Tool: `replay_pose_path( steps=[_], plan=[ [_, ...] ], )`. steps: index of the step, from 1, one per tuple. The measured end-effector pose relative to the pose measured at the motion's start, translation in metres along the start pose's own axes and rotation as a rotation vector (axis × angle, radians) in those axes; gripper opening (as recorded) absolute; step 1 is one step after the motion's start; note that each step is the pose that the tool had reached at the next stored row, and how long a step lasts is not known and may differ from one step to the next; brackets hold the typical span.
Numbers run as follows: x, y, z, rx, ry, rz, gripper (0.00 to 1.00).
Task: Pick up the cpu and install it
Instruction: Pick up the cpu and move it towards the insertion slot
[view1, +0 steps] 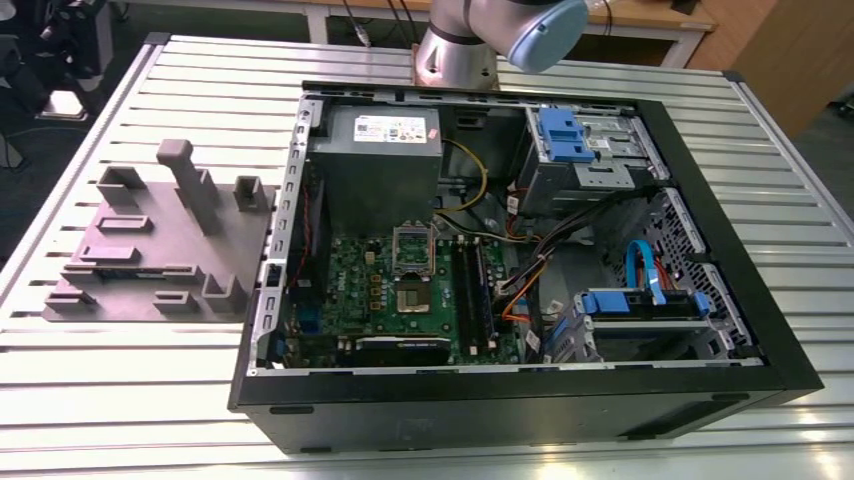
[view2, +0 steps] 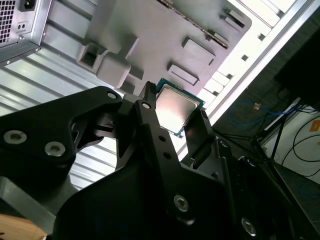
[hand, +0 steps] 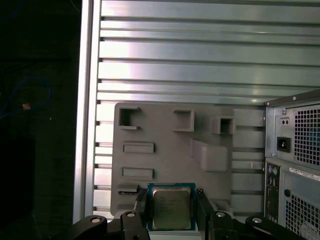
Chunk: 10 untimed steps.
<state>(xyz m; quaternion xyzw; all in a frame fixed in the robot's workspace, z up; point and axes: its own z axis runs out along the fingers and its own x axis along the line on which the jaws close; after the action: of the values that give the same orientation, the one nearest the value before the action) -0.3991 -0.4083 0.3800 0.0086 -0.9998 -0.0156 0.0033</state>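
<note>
The cpu (hand: 171, 206), a small flat square chip with a silver-grey top and a thin blue-green rim, sits between my two black fingers in both wrist views. My gripper (hand: 172, 209) is shut on it, one finger on each side edge. In the second wrist view the cpu (view2: 175, 110) catches the light, held by the gripper (view2: 176, 114) well above the grey holder plate (view2: 150, 35). In the exterior view the motherboard socket (view1: 414, 296) lies in the open computer case (view1: 534, 390), with its metal frame (view1: 411, 243) raised.
The grey holder plate (view1: 160, 250) with upright pegs lies on the slatted metal table (view1: 134, 400), at the exterior view's left of the case. Inside the case are a grey power-supply box (view1: 384, 150), blue drive brackets (view1: 567, 135) and loose cables (view1: 534, 270). The arm's base (view1: 461, 55) stands behind the case.
</note>
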Motion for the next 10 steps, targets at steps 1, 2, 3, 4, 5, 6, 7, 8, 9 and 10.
replay_pose_path(
  steps=[1,2,3,4,5,6,7,8,9,10],
  plan=[
    [-0.0006,0.0000,0.0000,0.0000,0.0000,0.000,0.47],
    [-0.0011,0.0000,0.0000,0.0000,0.0000,0.000,0.47],
    [-0.0016,0.0000,0.0000,0.0000,0.0000,0.000,0.47],
    [-0.0021,0.0000,0.0000,-0.0001,0.0000,0.000,0.47],
    [-0.0026,0.0000,0.0000,0.0000,0.0000,0.000,0.47],
    [-0.0031,0.0000,0.0000,-0.0001,0.0000,0.000,0.47],
    [-0.0036,-0.0001,0.0000,-0.0001,0.0000,0.000,0.47],
    [-0.0041,-0.0001,0.0000,0.0000,0.0000,0.000,0.47],
    [-0.0045,-0.0001,0.0000,-0.0001,-0.0001,0.000,0.47],
    [-0.0049,-0.0001,0.0000,0.0000,0.0000,0.000,0.47]
  ],
)
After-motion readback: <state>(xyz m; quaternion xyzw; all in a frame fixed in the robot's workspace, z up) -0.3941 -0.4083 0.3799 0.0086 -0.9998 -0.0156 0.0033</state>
